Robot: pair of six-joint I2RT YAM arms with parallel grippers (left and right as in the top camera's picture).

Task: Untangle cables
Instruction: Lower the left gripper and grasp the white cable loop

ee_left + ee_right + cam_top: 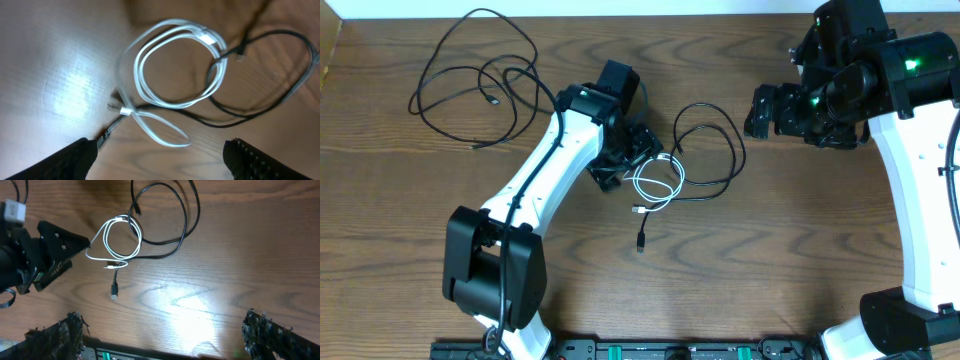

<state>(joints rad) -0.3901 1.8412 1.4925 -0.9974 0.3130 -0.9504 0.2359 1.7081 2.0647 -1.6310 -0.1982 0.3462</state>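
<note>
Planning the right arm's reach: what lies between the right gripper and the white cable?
In the overhead view, the loop of the nearer black cable lies between the right gripper and the white cable; the right wrist view shows that loop too.

The worktop point(800, 230) is brown wood with wavy lines and shines under the light, the white cable point(210, 39) looks smooth and glossy, the black cables point(742, 150) look dull, the left arm point(545, 165) has smooth white plastic, and the left hand point(159, 150) has bumpy black fingers point(260, 160).
</note>
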